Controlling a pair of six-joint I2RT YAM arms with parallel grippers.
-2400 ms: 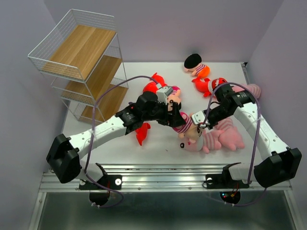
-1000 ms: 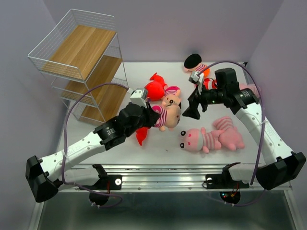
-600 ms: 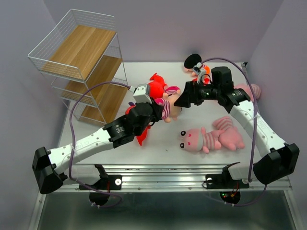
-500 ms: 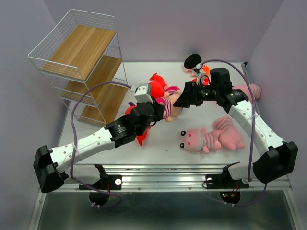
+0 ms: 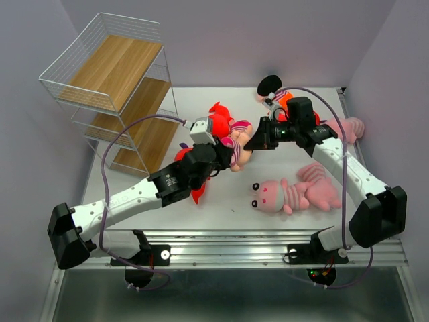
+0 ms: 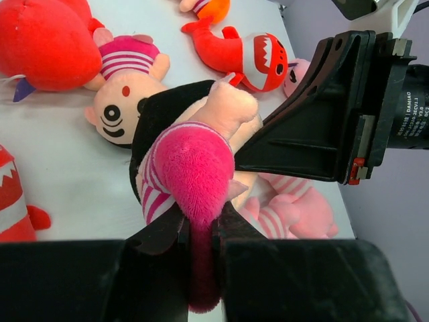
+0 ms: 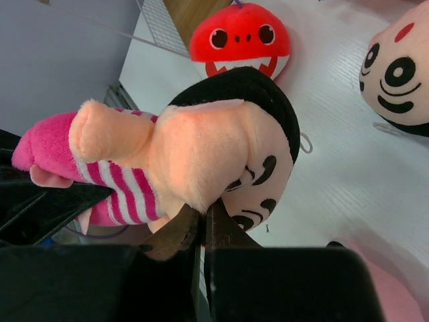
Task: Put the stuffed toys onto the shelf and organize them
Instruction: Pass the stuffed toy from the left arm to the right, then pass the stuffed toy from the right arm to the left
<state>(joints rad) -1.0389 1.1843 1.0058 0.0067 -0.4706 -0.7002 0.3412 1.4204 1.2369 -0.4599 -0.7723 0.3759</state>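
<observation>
A doll [image 5: 239, 149] with black hair and pink-striped clothes hangs above the table between both grippers. My left gripper [image 5: 224, 154] is shut on its pink leg [image 6: 201, 221]. My right gripper [image 5: 255, 141] is shut on a fold of peach plush at the doll's head [image 7: 221, 141], and its black body [image 6: 328, 114] shows close behind the doll. The shelf [image 5: 114, 74], white wire with wooden boards, stands at the back left with no toys on it. Other stuffed toys lie on the table: a pink striped animal [image 5: 288, 194] and a red toothy fish [image 6: 251, 57].
A second doll [image 6: 120, 104] and a big red toy [image 5: 216, 122] lie just behind the held doll. A red fish [image 5: 198, 188] lies under my left arm. Another doll [image 5: 271, 87] sits at the back, and a pink toy [image 5: 352, 126] lies by the right wall.
My right gripper was open beside the doll and has shut on its head. The left arm has taken hold of the doll, nudging it slightly toward the right gripper.
</observation>
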